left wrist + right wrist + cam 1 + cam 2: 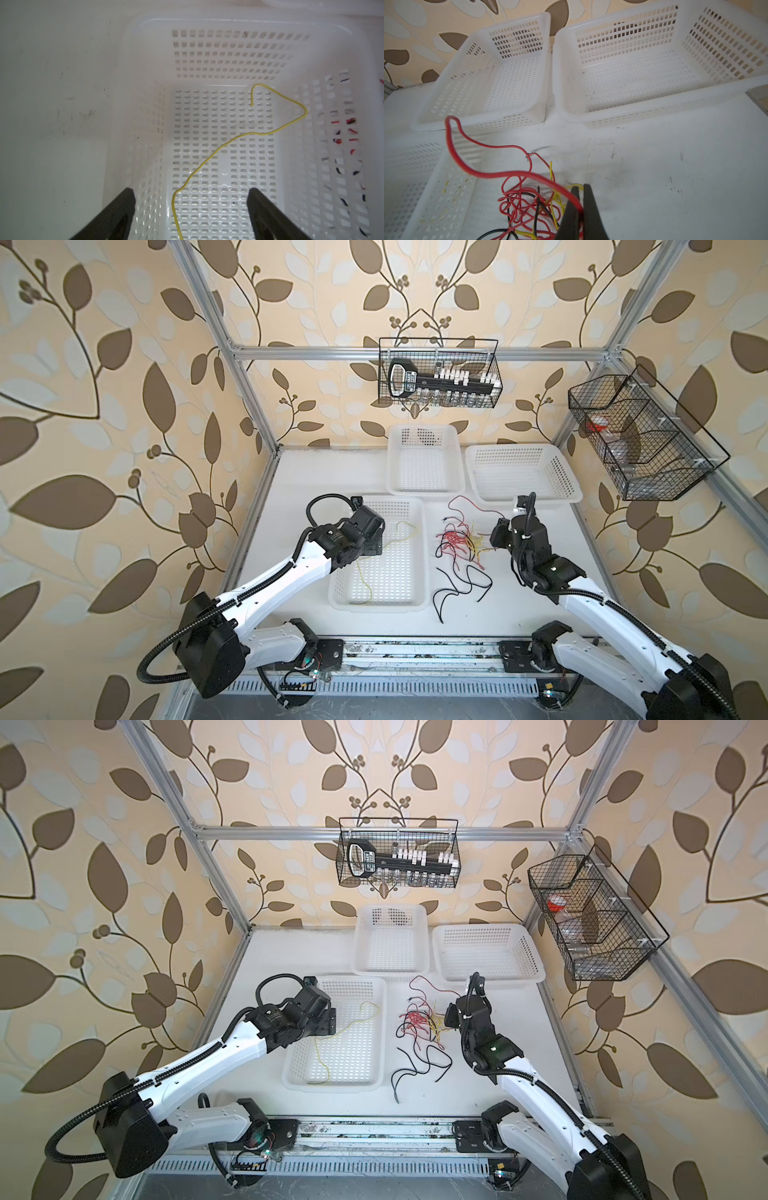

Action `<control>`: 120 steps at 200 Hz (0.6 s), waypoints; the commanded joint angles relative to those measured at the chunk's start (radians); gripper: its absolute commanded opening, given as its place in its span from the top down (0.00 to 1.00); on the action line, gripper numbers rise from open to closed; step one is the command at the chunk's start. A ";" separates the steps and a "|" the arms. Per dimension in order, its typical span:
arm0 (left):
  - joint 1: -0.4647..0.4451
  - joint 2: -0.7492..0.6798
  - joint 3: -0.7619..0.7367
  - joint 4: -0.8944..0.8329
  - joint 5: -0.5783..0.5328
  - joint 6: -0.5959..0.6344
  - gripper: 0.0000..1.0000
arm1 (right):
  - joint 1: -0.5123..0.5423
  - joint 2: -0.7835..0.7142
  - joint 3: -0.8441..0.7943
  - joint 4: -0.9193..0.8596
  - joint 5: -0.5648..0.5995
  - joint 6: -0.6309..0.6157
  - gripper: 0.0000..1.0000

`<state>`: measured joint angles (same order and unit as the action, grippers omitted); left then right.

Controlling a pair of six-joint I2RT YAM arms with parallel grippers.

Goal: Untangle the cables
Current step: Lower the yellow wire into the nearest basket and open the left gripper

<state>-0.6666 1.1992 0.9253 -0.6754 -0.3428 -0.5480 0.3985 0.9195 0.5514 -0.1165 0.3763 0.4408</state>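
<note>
A tangle of red, yellow and black cables (457, 541) (419, 1021) lies on the white table between my arms, and loose black cables (461, 589) trail toward the front. My right gripper (581, 188) (494, 545) is at the tangle's right edge, shut on a red cable (508, 174) that loops up and away. A single yellow cable (220, 147) lies on the floor of the near white basket (399, 572). My left gripper (191, 197) (374, 549) hangs open over that basket. The yellow cable runs between its fingers (124, 207) untouched.
Two more white baskets (424, 472) (519, 472) stand at the back of the table, just beyond the tangle. Black wire baskets (440, 373) (640, 439) hang on the back rail and the right frame. An aluminium frame borders the table.
</note>
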 commanded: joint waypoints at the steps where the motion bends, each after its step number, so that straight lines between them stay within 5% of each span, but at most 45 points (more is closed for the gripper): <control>1: 0.002 -0.014 0.064 0.039 -0.014 0.033 0.01 | 0.006 0.007 0.043 -0.003 -0.063 -0.028 1.00; 77: -0.005 -0.005 0.143 0.255 0.249 0.208 0.01 | 0.006 -0.013 0.072 -0.009 -0.130 -0.041 1.00; 120: -0.048 0.078 0.207 0.304 0.304 0.252 0.01 | 0.005 -0.020 0.146 -0.028 -0.173 -0.051 1.00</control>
<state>-0.6880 1.2388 1.0756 -0.4393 -0.0998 -0.3527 0.3992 0.9230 0.6292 -0.1402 0.2470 0.4107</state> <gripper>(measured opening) 0.989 0.048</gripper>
